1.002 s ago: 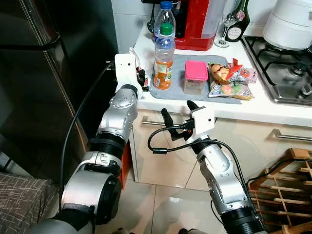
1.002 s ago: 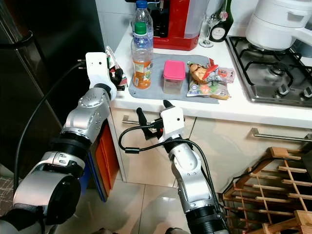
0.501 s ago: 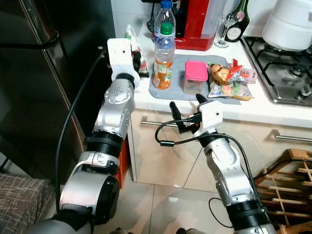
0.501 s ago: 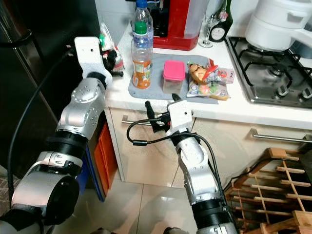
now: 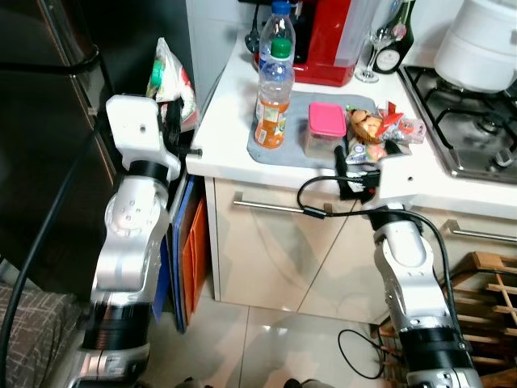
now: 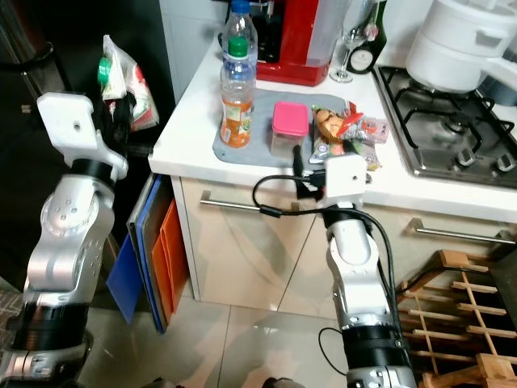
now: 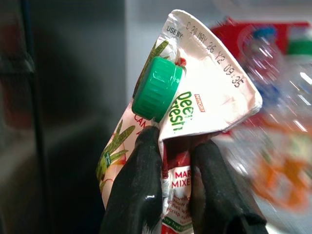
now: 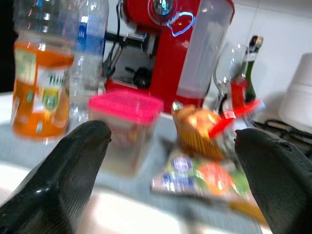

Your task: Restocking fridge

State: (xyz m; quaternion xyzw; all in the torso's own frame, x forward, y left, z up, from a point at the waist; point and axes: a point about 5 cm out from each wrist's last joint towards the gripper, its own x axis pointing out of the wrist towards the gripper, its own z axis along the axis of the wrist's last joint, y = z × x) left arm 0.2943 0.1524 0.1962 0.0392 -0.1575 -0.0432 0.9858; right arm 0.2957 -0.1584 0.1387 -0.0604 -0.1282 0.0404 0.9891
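Green-capped white juice pouch (image 7: 195, 105) is pinched between the left gripper (image 7: 168, 170) fingers and has been lifted clear of the counter toward the dark fridge (image 5: 48, 121). Ahead of the wide-spread right gripper (image 8: 173, 161), the pink-lidded tub (image 8: 124, 124) waits next.

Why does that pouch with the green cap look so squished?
The left gripper is pinching the juice pouch between its two black fingers, so the top is bent and crumpled around the green cap. It looks creased, not torn, and I see no spill. The bottles and snacks on the counter mat sit tidy.
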